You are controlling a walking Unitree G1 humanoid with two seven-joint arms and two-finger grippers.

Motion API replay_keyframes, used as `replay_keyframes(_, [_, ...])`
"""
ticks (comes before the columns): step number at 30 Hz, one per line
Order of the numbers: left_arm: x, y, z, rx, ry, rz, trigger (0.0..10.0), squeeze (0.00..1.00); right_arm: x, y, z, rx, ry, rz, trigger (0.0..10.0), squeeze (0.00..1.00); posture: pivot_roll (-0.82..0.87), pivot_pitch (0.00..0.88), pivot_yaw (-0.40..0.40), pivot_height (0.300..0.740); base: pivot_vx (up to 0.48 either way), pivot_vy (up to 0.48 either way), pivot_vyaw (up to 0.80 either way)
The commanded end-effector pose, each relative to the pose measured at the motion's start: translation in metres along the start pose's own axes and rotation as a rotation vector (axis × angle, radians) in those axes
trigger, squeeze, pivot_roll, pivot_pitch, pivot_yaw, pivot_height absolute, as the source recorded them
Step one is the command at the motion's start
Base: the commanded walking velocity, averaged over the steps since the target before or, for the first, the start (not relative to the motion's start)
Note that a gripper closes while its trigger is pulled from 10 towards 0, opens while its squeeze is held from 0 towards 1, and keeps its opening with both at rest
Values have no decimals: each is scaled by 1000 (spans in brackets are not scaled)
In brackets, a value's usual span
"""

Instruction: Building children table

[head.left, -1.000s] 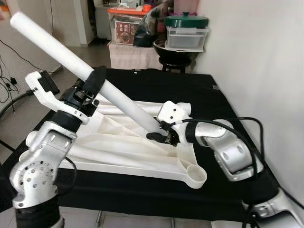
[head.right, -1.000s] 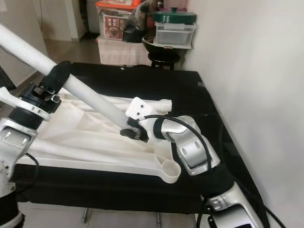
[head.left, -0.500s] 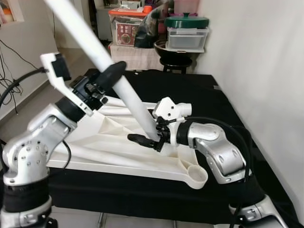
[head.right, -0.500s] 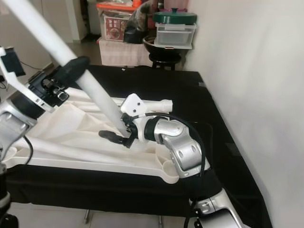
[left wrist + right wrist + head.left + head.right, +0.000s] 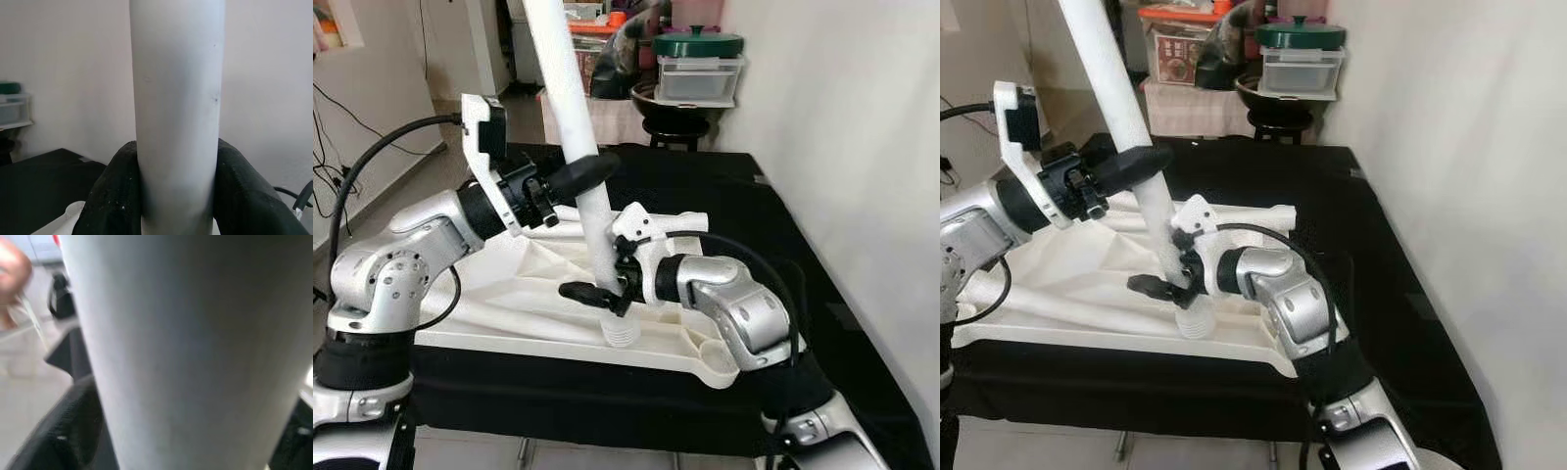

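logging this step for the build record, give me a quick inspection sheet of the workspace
surface: black-covered table, holding the tabletop.
job's things: white tabletop lying flat; white leg nearly upright, threaded end low over the tabletop.
clutter: nothing seen.
grippers: left gripper clamps the leg mid-length; right gripper clamps it near the threaded end.
cables: black cable on the left arm; loose cables on floor.
surroundings: white wall at right; storage boxes and stool behind.
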State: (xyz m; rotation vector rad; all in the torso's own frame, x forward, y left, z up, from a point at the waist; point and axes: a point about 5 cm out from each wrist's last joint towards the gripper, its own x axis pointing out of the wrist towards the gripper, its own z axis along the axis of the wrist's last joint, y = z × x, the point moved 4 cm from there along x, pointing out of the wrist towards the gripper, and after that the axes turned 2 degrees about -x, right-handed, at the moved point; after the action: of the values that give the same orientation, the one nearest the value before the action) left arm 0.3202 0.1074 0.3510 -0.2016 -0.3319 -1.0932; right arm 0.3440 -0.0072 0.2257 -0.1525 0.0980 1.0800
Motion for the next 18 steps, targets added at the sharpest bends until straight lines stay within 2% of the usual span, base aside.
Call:
replay_keyframes(1, [13,-18,2,9,-16,-121,0,0,8,9,5,37,-22,37,0,0,-29,0,-2,740,0,0,0])
replay_keyframes(11, [16,-19,4,4,-45,-136,0,0,12,21,1,51,-31,80,0,0,-24,0,-8,740,0,0,0])
replay_keyframes(17, [20,-18,7,18,-61,-145,0,0,16,28,-7,58,-3,106,0,0,-23,0,-9,740,0,0,0])
replay_keyframes(18, [22,-18,10,41,-74,-145,0,0,16,29,-8,63,2,108,0,0,-28,0,-13,740,0,0,0])
